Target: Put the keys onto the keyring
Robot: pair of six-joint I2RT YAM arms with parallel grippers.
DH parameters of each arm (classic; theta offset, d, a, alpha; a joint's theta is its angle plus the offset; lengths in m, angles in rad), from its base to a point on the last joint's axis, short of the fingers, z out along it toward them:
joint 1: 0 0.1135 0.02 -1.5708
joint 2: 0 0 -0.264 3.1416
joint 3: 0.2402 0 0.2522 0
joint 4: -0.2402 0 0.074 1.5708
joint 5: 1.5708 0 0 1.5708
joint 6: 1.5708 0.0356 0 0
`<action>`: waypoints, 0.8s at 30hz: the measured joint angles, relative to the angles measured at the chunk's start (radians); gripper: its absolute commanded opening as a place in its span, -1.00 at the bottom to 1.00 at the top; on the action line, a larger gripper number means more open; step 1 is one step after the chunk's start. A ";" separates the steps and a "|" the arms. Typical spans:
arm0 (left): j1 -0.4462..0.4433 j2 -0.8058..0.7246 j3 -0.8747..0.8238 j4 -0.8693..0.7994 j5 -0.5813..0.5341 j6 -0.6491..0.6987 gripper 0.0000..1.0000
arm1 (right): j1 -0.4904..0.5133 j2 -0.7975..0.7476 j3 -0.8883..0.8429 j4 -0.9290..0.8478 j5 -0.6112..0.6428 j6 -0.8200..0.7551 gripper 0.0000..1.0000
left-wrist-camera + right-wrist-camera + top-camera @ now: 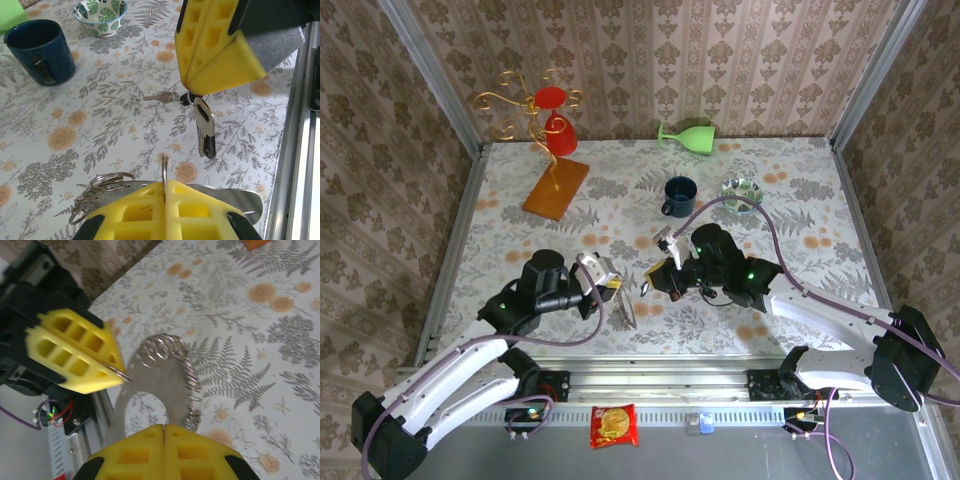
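My left gripper (165, 184) is shut on the keyring (164, 169), a thin silver ring seen edge-on that sticks up from the yellow fingertips. Just beyond it, my right gripper (192, 92) is shut on a key (204, 127), silver with a black part, which hangs down from its tips. A second small silver key (162, 97) lies flat on the flowered tablecloth behind. From the right wrist, the left gripper (120, 375) shows the ring (117, 372) at its tip, and the right gripper (164, 426) has its jaws pressed together. From above, the two grippers (616, 289) (657, 283) meet near the table's front.
A flat metal plate (165, 375) with a hole and several spare rings (100, 187) hangs between the grippers. Farther back stand a blue mug (679, 196), a patterned bowl (741, 190), a tipped green goblet (687, 135) and a gold wire stand (555, 185). The front rail (300, 125) runs close by.
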 measured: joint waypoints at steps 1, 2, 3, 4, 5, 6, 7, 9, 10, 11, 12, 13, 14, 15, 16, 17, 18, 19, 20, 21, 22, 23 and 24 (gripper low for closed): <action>-0.003 0.006 0.000 0.000 0.000 -0.003 -1.00 | 0.000 0.006 0.005 0.001 -0.014 -0.006 -1.00; -0.007 0.012 0.001 0.001 0.000 -0.005 -1.00 | 0.000 0.014 0.012 0.001 -0.025 -0.011 -1.00; -0.007 0.017 0.001 0.001 0.000 -0.007 -1.00 | 0.000 0.024 0.021 0.001 -0.035 -0.015 -1.00; -0.010 0.022 0.002 0.003 0.000 -0.008 -1.00 | 0.001 0.035 0.031 0.002 -0.045 -0.019 -1.00; -0.012 0.026 0.002 0.007 0.000 -0.010 -1.00 | 0.003 0.045 0.041 0.002 -0.052 -0.020 -1.00; -0.013 0.030 0.003 0.011 0.000 -0.012 -1.00 | 0.004 0.053 0.051 0.002 -0.059 -0.023 -1.00; -0.017 0.033 0.003 0.018 0.000 -0.014 -1.00 | 0.006 0.062 0.060 0.002 -0.066 -0.023 -1.00; -0.020 0.038 0.004 0.027 0.000 -0.015 -1.00 | 0.013 0.073 0.072 0.003 -0.076 -0.027 -1.00; -0.021 0.040 0.004 0.031 0.000 -0.015 -1.00 | 0.017 0.077 0.076 0.003 -0.079 -0.031 -1.00; -0.023 0.040 0.004 0.037 -0.001 -0.015 -1.00 | 0.020 0.080 0.079 0.004 -0.084 -0.034 -1.00; -0.025 0.040 0.004 0.041 -0.003 -0.015 -1.00 | 0.023 0.084 0.081 0.003 -0.088 -0.038 -1.00; -0.026 0.040 0.004 0.047 -0.003 -0.016 -1.00 | 0.026 0.088 0.085 0.004 -0.092 -0.040 -1.00; -0.028 0.042 0.004 0.051 -0.003 -0.016 -1.00 | 0.029 0.092 0.087 0.004 -0.094 -0.042 -1.00; -0.029 0.043 0.004 0.053 -0.003 -0.016 -1.00 | 0.032 0.094 0.088 0.004 -0.095 -0.042 -1.00; -0.030 0.045 0.004 0.056 -0.003 -0.016 -1.00 | 0.034 0.097 0.089 0.004 -0.095 -0.043 -1.00; -0.032 0.047 0.004 0.059 -0.003 -0.016 -1.00 | 0.036 0.100 0.090 0.004 -0.095 -0.045 -1.00; -0.032 0.048 0.004 0.060 -0.003 -0.016 -1.00 | 0.037 0.103 0.091 0.004 -0.095 -0.045 -1.00; -0.032 0.050 0.004 0.060 -0.003 -0.018 -1.00 | 0.039 0.105 0.092 0.004 -0.095 -0.045 -1.00; -0.032 0.051 0.004 0.060 -0.003 -0.019 -1.00 | 0.040 0.107 0.092 0.004 -0.095 -0.045 -1.00; -0.032 0.052 0.004 0.060 -0.003 -0.020 -1.00 | 0.040 0.108 0.092 0.005 -0.095 -0.045 -1.00; -0.032 0.052 0.004 0.061 -0.003 -0.022 -1.00 | 0.040 0.111 0.094 0.005 -0.093 -0.045 -1.00; -0.032 0.052 0.004 0.061 -0.003 -0.023 -1.00 | 0.040 0.113 0.095 0.006 -0.091 -0.045 -1.00; -0.032 0.052 0.004 0.061 -0.003 -0.023 -1.00 | 0.040 0.114 0.098 0.006 -0.089 -0.045 -1.00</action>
